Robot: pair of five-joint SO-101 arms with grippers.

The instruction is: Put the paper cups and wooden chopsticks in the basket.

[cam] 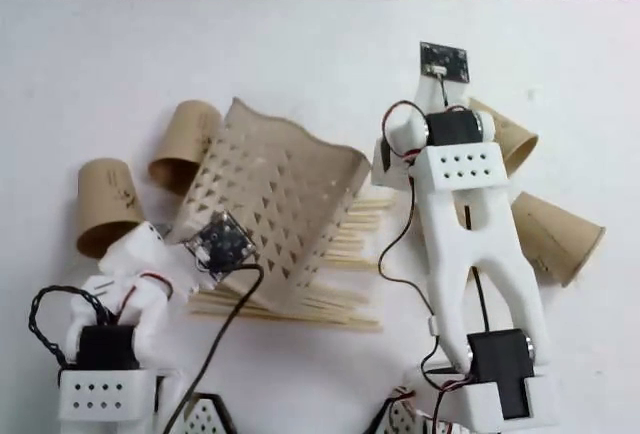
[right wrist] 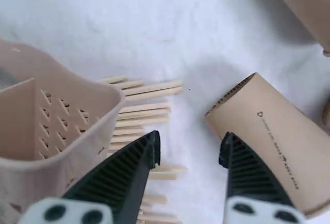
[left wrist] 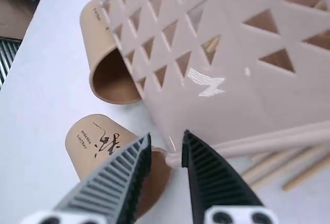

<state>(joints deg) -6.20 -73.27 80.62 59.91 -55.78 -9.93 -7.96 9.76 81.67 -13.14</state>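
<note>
Five paper cups [cam: 105, 204] lie on their sides around the basket [cam: 275, 189], which is itself tipped over on the white surface [cam: 300, 44]. Two of them sit on the left arm's side of the basket, one cup [cam: 185, 144] touching its perforated wall and the other just apart from it. Three more cups [cam: 555, 234] lie on the opposite side, well apart from the basket and partly under the right arm. Wooden chopsticks [cam: 345, 254] are spread in a loose row under and beside the basket, poking out past its open rim. The left claw [left wrist: 166, 149] is parted by a narrow gap and grips nothing, its tips just at the basket's bottom corner with a cup close beside. The right claw [right wrist: 190, 144] gapes wide and empty above the chopsticks, between the basket's rim and a cup [right wrist: 268, 126]
</note>
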